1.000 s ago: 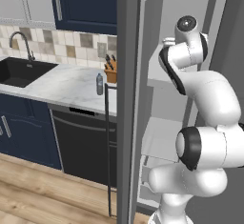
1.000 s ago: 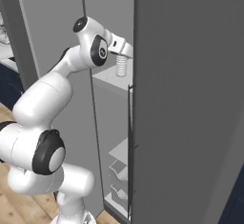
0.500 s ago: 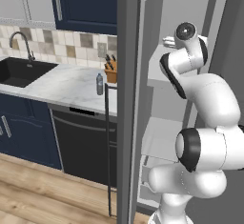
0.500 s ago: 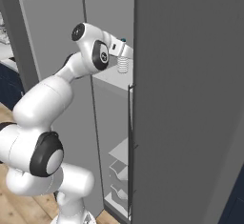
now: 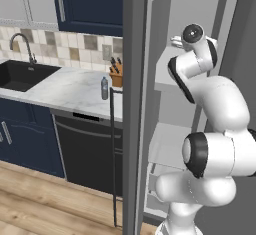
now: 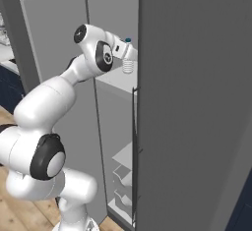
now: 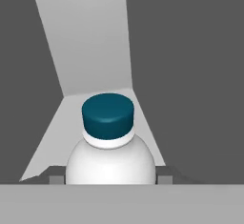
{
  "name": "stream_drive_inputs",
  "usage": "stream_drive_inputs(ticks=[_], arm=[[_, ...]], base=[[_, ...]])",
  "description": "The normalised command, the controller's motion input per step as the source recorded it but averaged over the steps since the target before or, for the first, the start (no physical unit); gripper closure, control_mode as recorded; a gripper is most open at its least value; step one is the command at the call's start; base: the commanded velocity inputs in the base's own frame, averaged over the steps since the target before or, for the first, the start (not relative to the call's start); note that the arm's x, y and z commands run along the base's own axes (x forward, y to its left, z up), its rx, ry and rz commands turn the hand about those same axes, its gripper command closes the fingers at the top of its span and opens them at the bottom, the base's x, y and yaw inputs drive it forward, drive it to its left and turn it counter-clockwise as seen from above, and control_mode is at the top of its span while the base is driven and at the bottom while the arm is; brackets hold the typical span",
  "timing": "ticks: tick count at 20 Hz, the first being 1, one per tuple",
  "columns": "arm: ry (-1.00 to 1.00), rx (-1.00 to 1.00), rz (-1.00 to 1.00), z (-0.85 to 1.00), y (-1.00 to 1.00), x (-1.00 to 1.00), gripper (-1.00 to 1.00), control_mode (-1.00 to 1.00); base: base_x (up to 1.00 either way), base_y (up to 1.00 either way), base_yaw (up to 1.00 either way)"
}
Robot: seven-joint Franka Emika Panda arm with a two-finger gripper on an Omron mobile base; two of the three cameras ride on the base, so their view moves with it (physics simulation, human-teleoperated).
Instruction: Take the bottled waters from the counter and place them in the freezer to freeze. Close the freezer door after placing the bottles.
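My gripper (image 6: 127, 57) is shut on a ribbed bottled water (image 6: 128, 67) with a blue cap, held just above the upper white shelf (image 6: 114, 78) inside the freezer (image 5: 200, 14). In the hand view the same bottle (image 7: 109, 144) stands between my fingertips (image 7: 56, 179), cap toward the camera. Another bottled water (image 5: 104, 88) stands upright on the marble counter (image 5: 60, 86), next to the knife block (image 5: 116, 76). The freezer door (image 5: 133, 129) stands open, edge-on, with its dark bar handle (image 5: 113, 154) facing the counter.
A black sink (image 5: 22, 75) with a faucet sits at the counter's left. The black dishwasher front (image 5: 87, 151) is below the counter. Lower white shelves (image 6: 123, 171) fill the freezer's bottom. A closed grey door (image 6: 197, 107) flanks the opening on the right.
The hand has carried the bottle a little deeper into the freezer over the upper shelf. The held bottle now sits higher in the grip, and the bottle on the counter has not moved.
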Motion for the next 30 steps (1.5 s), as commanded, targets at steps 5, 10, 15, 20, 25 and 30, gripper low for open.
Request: stream_drive_inputs(ticks=[5,10,15,20,25,30], arm=[[0.00,0.00,0.00,0.00,0.17,0.30,1.00,-1.00],[0.00,0.00,0.01,0.00,0.03,0.05,1.00,-1.00],[-0.03,-0.01,0.07,0.00,0.07,-0.06,1.00,-1.00],[0.00,0.00,0.12,0.00,0.11,0.00,1.00,-1.00],[0.01,0.00,0.09,0.00,0.14,0.00,1.00,-1.00],[0.14,-0.12,0.01,0.00,0.02,0.03,1.00,-1.00]], base=[[0.00,0.00,0.00],[0.00,0.00,0.00],[0.00,0.00,0.00],[0.00,0.00,0.00],[0.00,0.00,0.00],[0.00,0.00,0.00]])
